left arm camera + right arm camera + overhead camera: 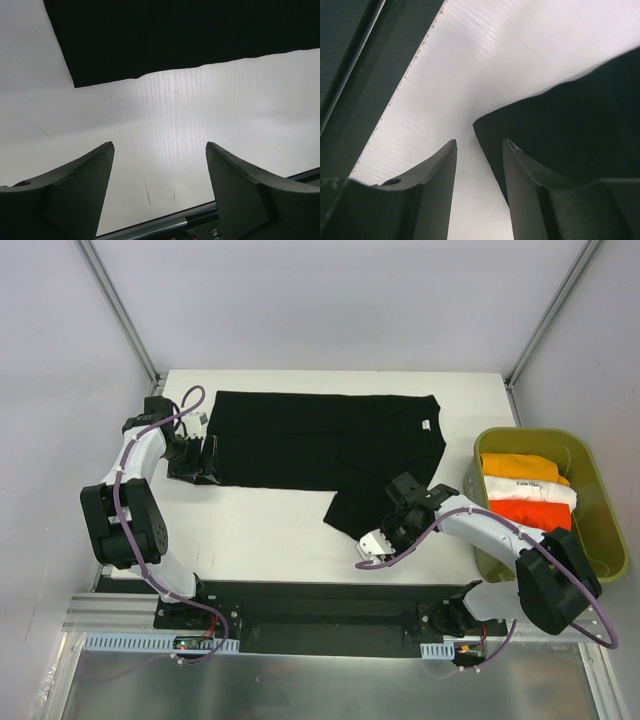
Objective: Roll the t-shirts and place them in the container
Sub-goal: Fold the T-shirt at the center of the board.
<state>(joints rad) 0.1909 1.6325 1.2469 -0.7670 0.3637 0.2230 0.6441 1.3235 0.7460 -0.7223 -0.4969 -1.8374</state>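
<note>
Lying flat, the black t-shirt spans the table.

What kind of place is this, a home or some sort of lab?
Probably a robot lab test cell: a white tabletop boxed in by plain white panels, two white robot arms bolted to a black rail, and an olive-green plastic tub of folded tees.

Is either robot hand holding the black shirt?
No, nothing is held. The left gripper is open over the table; the right gripper is open beside a corner of the black t-shirt.
</note>
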